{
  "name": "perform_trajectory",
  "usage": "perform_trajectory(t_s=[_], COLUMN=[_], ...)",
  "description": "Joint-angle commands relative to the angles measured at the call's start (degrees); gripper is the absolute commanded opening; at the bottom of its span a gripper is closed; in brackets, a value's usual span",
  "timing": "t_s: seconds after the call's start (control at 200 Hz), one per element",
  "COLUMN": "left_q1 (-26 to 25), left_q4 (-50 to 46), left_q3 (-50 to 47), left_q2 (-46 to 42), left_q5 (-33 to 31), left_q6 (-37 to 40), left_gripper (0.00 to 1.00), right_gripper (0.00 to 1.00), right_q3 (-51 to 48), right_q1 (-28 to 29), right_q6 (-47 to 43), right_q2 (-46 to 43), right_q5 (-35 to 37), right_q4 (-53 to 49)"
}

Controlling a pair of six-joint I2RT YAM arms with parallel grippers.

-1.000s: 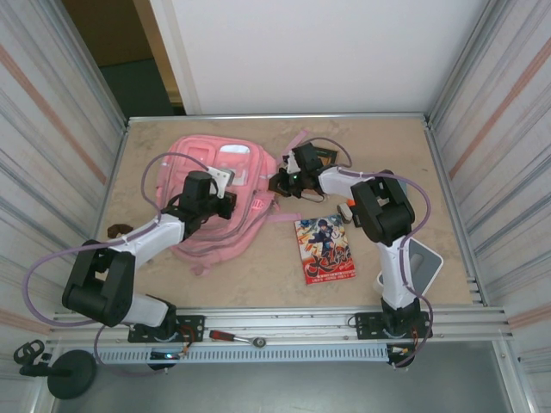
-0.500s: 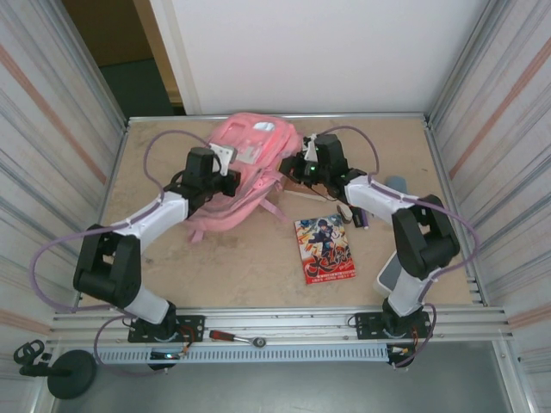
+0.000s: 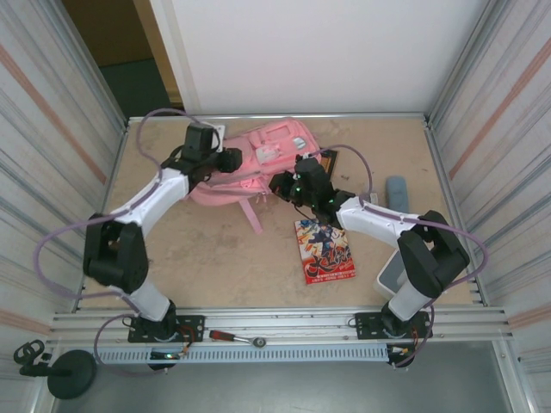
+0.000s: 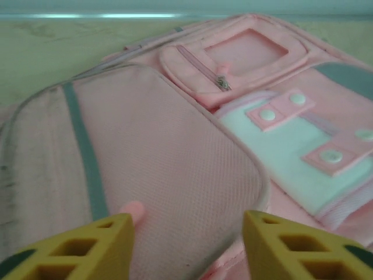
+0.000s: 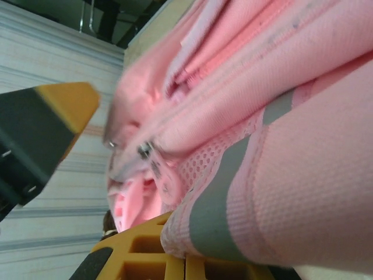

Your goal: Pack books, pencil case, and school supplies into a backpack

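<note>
— Two books are left unpacked; nearest, the cartoon-cover book (image 3: 325,249) is laid flat on the table (image 3: 215,249).
— And the grippers?
— The right gripper (image 3: 284,185) is closed on the edge of the pink backpack (image 3: 258,155). The left gripper (image 4: 186,233) is held open over its front. Farther back, the brown book (image 3: 328,160) is seen just beside it. Nothing is judged packed.

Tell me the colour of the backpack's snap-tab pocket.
The pocket is pale whitish-mint with pink tabs; left wrist view.
</note>
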Motion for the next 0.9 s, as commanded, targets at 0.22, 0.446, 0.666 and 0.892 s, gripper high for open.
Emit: perform_trajectory(t_s=[0.22, 0.446, 0.666, 0.892], left_q1=[-13.5, -24.5, -26.6, -26.5], left_q4=[9.3, 21.9, 34.3, 40.4], left_q3=[-32.6, -42.0, -43.9, -41.6], left_q2=[-35.6, -34.7, -26.0, -18.0], left_q5=[-10.6, -16.9, -20.1, -23.6], left_q6=[-8.0, -2.6, -0.7, 4.2], left_gripper=[0.60, 0.53, 0.44, 0.41], right_gripper=[0.00, 0.00, 0.00, 0.00], right_q3=[2.6, 4.9, 6.1, 5.9], right_q1=[2.2, 2.8, 3.1, 3.1], right_q6=[3.7, 3.7, 3.9, 4.0], right_q2=[1.4, 1.6, 1.3, 1.2], right_q5=[-1.0, -1.9, -1.7, -1.6], right_q4=[5.8, 4.3, 3.1, 3.2])
